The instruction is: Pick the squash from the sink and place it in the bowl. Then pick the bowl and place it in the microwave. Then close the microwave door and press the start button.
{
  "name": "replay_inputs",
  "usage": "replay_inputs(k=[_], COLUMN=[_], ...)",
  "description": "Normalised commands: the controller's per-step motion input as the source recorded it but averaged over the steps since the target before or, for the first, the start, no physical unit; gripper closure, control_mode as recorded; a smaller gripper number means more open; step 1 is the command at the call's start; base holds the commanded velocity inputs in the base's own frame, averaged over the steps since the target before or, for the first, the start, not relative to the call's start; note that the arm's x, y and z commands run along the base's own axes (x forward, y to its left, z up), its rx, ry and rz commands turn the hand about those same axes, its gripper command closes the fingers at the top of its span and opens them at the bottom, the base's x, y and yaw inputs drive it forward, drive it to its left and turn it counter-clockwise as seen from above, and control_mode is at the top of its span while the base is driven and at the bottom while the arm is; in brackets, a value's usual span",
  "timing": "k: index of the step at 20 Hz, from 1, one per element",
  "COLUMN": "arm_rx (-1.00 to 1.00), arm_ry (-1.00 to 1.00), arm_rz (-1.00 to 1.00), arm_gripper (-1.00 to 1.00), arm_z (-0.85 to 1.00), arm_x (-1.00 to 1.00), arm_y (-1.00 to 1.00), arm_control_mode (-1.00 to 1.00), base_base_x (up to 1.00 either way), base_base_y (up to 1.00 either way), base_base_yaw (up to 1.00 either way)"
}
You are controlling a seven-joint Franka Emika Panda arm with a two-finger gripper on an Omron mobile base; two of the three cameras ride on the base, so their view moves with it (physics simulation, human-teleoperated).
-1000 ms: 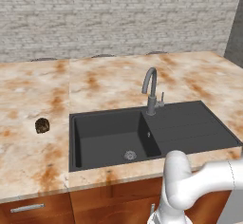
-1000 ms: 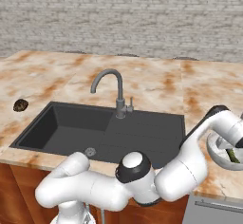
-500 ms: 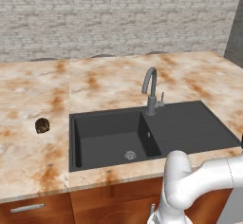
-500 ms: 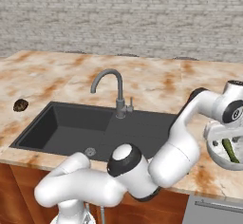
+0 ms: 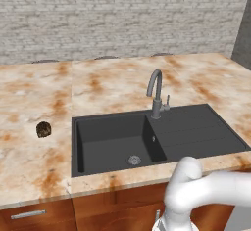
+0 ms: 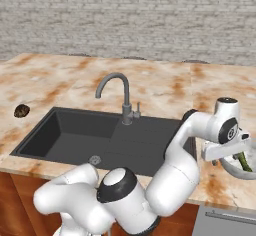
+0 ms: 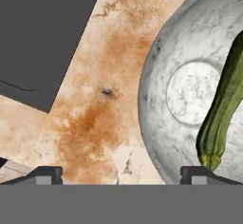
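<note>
One squash (image 7: 220,114) is seen lying inside one bowl (image 7: 163,71), which stands on the counter (image 6: 210,87) to the right of one sink (image 5: 147,137). One gripper (image 7: 121,173) is held over the bowl's rim, its jaws spread wide with nothing between them. One faucet (image 5: 156,94) and one dark brown lump (image 5: 43,129) are counted on the counter.

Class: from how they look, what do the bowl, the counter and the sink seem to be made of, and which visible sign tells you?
The bowl: probably glazed stone or ceramic; grey-white marbled veining, smooth inside.
The counter: looks like polished marble or granite; beige with rusty orange blotches.
The sink: seemingly matte composite; uniformly dark grey, no shine, with a metal-looking drain.
</note>
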Motion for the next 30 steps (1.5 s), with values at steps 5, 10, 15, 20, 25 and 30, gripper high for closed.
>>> replay_inputs(k=[5,10,15,20,25,30], arm_rx=[-0.07,-0.12,-0.03,0.00,0.00,-0.02], arm_ry=[-0.07,-0.09,0.00,0.00,0.03,-0.04], arm_rz=[0.00,0.01,0.04,0.01,0.00,0.00], arm_gripper=[-1.00,-1.00,-1.00,1.00,1.00,1.00], arm_z=[-0.29,-0.33,-0.39,-0.22,-0.01,0.15], arm_x=[0.19,0.60,0.32,0.04,0.03,-0.40], arm_y=[-0.11,-0.10,-0.41,-0.55,-0.02,0.40], arm_control_mode=[-1.00,-1.00,-1.00,-1.00,-1.00,-1.00], base_base_x=[0.00,0.00,0.00,0.00,0.00,0.00], base_base_y=[0.00,0.00,0.00,0.00,0.00,0.00], base_base_yaw=[0.00,0.00,0.00,0.00,0.00,0.00])
